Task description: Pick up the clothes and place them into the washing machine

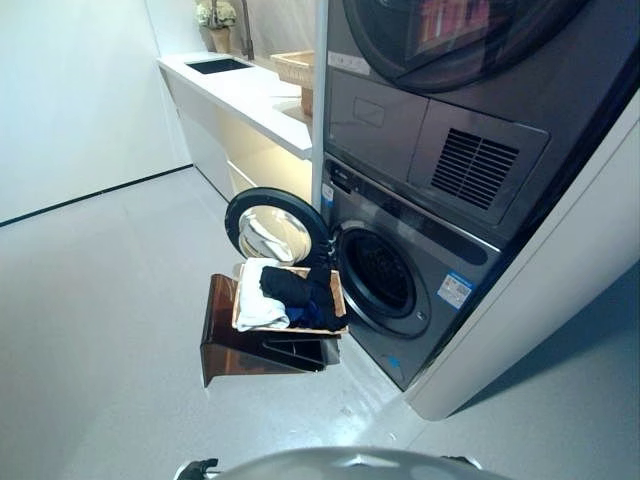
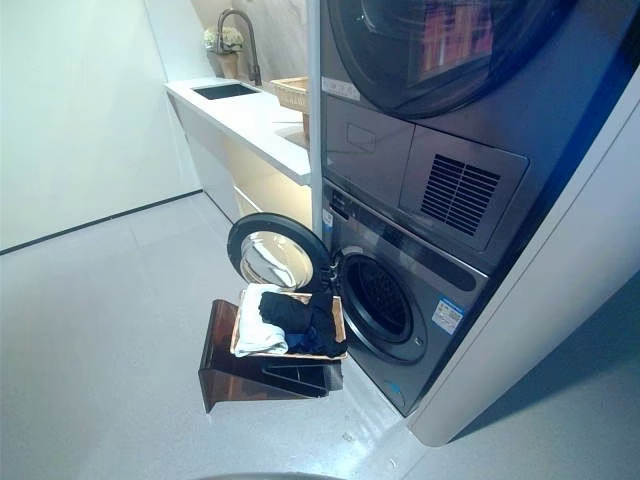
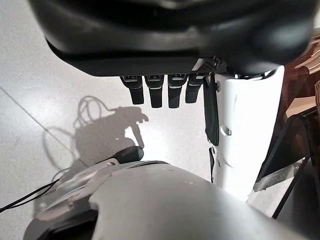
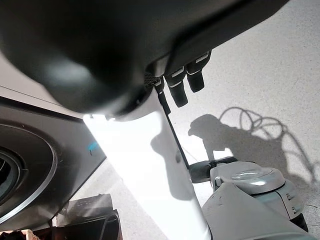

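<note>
Clothes [image 1: 290, 297] lay heaped in a shallow wooden basket [image 1: 338, 296] on a brown stand [image 1: 225, 342], just beside the washing machine [image 1: 420, 270]: a white piece at the left, dark and blue pieces at the right. The round door [image 1: 275, 227] stood swung open above the basket, the drum mouth [image 1: 378, 273] exposed. Stickers [image 1: 454, 290] showed on the machine's front; print was too small to read. A dryer [image 1: 470, 90] sat stacked above. Left hand [image 3: 160, 90] hung over the floor, fingers straight and relaxed, holding nothing. Right hand [image 4: 182, 80] likewise, released and empty.
</note>
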Motion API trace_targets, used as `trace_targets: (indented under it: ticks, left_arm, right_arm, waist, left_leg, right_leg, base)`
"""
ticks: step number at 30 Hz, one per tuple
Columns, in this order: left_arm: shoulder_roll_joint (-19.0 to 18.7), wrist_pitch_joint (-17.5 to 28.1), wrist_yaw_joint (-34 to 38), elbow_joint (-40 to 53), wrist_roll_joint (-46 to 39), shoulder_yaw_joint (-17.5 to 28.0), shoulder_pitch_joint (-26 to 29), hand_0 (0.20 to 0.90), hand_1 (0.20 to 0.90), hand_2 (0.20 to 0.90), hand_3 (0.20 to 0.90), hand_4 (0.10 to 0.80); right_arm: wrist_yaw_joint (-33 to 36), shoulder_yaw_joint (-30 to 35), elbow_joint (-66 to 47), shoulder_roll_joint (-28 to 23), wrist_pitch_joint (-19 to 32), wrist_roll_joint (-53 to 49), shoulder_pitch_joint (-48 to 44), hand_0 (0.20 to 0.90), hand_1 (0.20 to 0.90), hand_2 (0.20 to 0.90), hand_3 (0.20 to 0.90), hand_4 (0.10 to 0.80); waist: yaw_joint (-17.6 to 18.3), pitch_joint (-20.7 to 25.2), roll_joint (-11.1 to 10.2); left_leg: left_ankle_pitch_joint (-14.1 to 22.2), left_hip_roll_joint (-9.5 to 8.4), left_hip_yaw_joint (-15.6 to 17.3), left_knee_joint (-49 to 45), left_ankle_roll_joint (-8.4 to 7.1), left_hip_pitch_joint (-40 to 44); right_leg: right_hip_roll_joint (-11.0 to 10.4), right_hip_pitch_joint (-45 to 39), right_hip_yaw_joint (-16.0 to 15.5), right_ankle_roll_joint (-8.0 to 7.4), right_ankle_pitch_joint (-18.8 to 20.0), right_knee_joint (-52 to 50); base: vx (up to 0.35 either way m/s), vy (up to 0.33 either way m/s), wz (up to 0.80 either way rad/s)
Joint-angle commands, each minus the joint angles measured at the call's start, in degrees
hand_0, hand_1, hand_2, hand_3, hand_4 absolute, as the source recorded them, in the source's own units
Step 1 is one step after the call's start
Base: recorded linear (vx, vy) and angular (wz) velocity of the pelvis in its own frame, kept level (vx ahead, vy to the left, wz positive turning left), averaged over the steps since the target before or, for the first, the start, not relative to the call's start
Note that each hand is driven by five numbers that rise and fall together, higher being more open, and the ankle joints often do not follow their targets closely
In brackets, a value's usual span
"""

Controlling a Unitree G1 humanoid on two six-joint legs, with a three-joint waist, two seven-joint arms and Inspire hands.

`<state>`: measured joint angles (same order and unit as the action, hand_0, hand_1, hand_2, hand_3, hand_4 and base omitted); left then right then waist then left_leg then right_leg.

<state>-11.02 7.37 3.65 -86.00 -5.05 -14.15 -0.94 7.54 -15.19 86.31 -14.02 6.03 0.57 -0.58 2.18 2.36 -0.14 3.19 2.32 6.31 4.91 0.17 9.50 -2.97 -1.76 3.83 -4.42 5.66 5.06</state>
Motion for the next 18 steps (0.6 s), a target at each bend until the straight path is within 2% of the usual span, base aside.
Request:
trace_targets:
  ticks: [1,7,11,18]
  left_arm:
    - [2.87,0.77,0.16,-2.92,-0.80,0.18,5.52,0.900,0.900,0.900,0.900,0.800]
    - [2.75,0.34,-0.36,-3.24,-1.39,0.76,5.30,0.900,0.900,0.900,0.900,0.800]
    - [3.15,0.30,0.08,-3.04,-1.36,0.63,5.02,0.900,0.900,0.900,0.900,0.800]
    - [2.93,0.22,0.67,-2.85,-2.51,0.67,5.60,0.900,0.900,0.900,0.900,0.800]
  right_arm:
    - [0.95,-0.72,3.30,0.88,-0.20,-0.58,-5.12,0.900,0.900,0.900,0.900,0.800]
    - [2.19,-0.79,3.54,0.87,-0.57,0.77,-4.89,0.900,0.900,0.900,0.900,0.800]
    - [3.26,-3.06,2.96,1.51,-1.03,4.91,-4.77,0.900,0.900,0.900,0.900,0.800]
    - [3.66,-4.75,1.66,1.04,-1.16,6.33,-5.80,0.900,0.900,0.900,0.900,0.800]
  waist:
    - [-0.04,-2.43,0.02]
    - [0.24,-2.31,-0.01]
    - [0.38,-2.53,0.04]
    - [0.70,-4.26,0.18]
  left_leg:
    - [1.48,-3.79,-1.78,0.09,-0.58,0.12]
    - [1.56,-3.65,-1.43,0.09,-0.63,0.30]
    - [1.60,-3.60,-1.26,0.09,-0.64,0.11]
    - [0.89,-3.61,-1.10,0.09,-0.68,-1.61]
  right_leg:
    - [2.38,-6.08,-1.78,0.44,-5.72,-0.06]
    - [2.55,-6.09,-1.51,0.48,-5.72,-0.06]
    - [2.63,-5.88,-1.29,0.49,-5.74,-0.06]
    - [2.73,-3.88,-0.93,0.47,-4.99,-0.07]
  base:
    - [0.000,0.000,0.00]
    - [0.000,0.000,0.00]
    - [0.000,0.000,0.00]
    - [-0.035,-0.003,0.00]
